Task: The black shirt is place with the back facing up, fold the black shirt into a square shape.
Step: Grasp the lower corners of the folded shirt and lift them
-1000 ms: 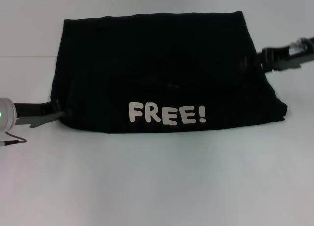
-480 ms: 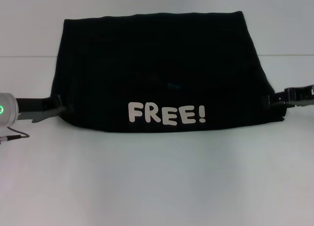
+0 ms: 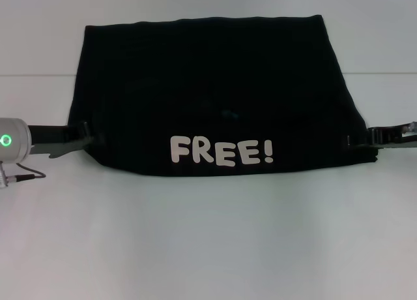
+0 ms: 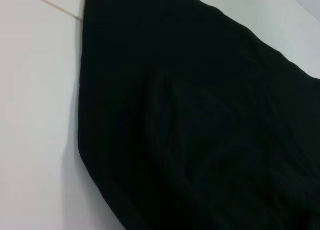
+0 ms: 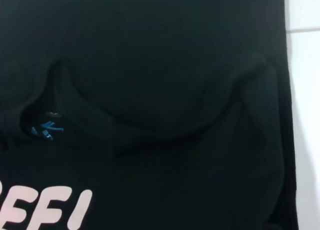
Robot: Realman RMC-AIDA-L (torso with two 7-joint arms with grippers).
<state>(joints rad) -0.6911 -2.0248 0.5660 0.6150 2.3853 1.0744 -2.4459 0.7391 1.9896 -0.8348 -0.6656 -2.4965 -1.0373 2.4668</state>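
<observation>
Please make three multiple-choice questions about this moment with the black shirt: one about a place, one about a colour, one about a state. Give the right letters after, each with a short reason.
1. Where is the left gripper?
A. At the shirt's near left corner
B. Above the printed word
C. Beyond the shirt's far edge

2. What colour is the printed word FREE! on the shirt?
A. Red
B. Whitish
C. Green

3. How does the shirt lie?
A. Crumpled in a ball
B. Hanging in the air
C. Flat on the table, partly folded, print facing up

Answers:
1 A: the left gripper meets the black shirt at its near left corner; the right gripper is at the near right corner.
2 B: the letters are whitish on black.
3 C: the shirt lies flat on the white table.
</observation>
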